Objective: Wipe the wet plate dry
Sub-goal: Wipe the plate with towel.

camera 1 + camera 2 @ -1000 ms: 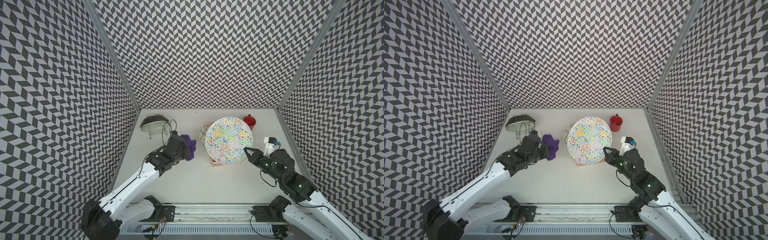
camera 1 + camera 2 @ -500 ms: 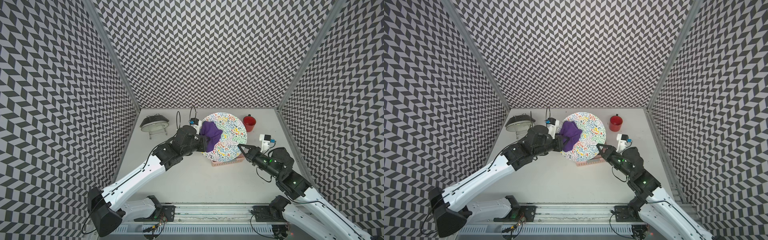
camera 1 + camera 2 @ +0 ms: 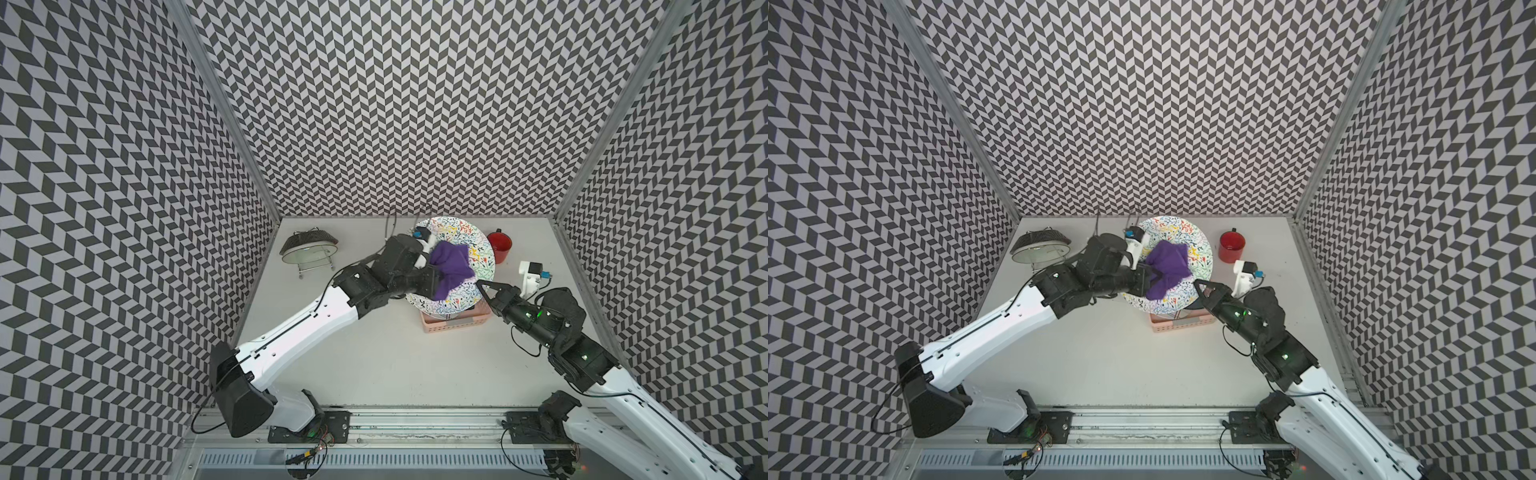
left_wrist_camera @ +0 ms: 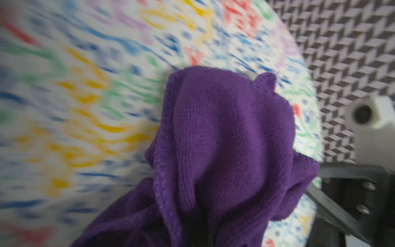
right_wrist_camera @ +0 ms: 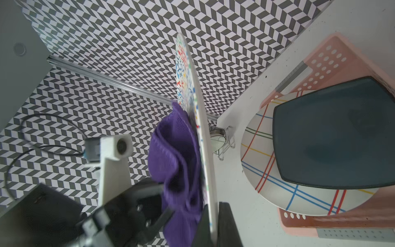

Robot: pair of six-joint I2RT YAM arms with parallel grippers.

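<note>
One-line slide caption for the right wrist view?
Right gripper clamps the patterned plate's rim while the purple cloth presses its face.

The left gripper [image 3: 432, 279] clamps a bunched purple cloth [image 3: 451, 266] against the speckled plate [image 3: 478, 245]; the right gripper [image 3: 484, 289] pinches the plate's rim above a pink basket [image 3: 453, 326]; a red cup [image 3: 500, 246] stands just beside.

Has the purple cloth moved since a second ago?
Yes. The purple cloth, shut in the left gripper, travelled from near the wire rack toward the red cup, onto the plate.
</note>
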